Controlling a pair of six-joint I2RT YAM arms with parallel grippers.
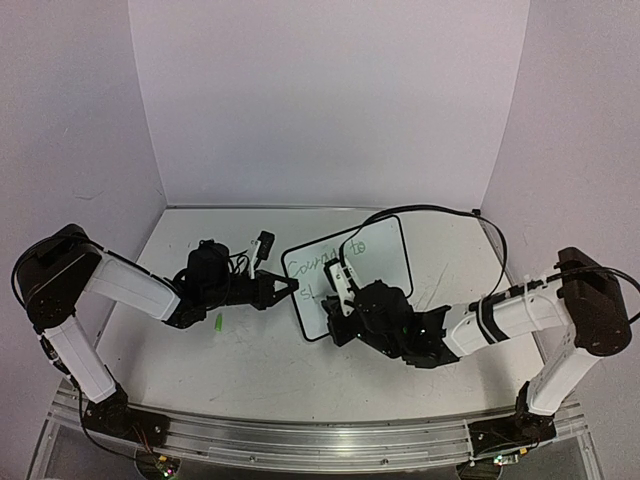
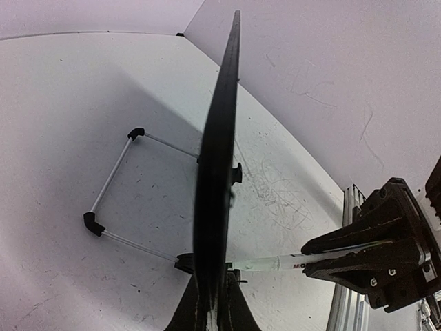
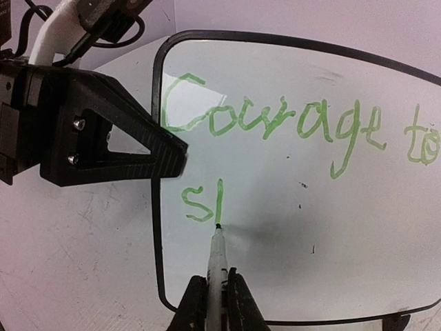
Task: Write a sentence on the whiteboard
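Counts: one whiteboard (image 1: 385, 262), one marker (image 3: 217, 265), one loose green cap (image 1: 218, 322), two grippers, two lines of green writing.
Whiteboard: it stands tilted at the centre of the top view on the scuffed white table (image 1: 250, 370). The left wrist view shows it edge-on, a dark blade running from bottom centre to the top of the frame.
Stand: a thin wire frame reaches out behind the board and ends in two black feet (image 2: 89, 222) that rest on the table.
Sentence (image 3: 275, 121): the upper line reads "Courage to". The lower line so far is an "s" and one upright stroke, at centre left of the right wrist view.
Left gripper (image 3: 165, 153): it is clamped on the board's framed edge, entering from the left of the frame, level with the "C". In its own wrist view the fingers pinch the edge at bottom centre.
Right gripper (image 3: 217, 307): it is closed around the marker at bottom centre. The board lies directly ahead of it, and the marker tip touches the surface just under the upright stroke.
Cap: it lies on the table at lower left of the board, apart from both grippers.
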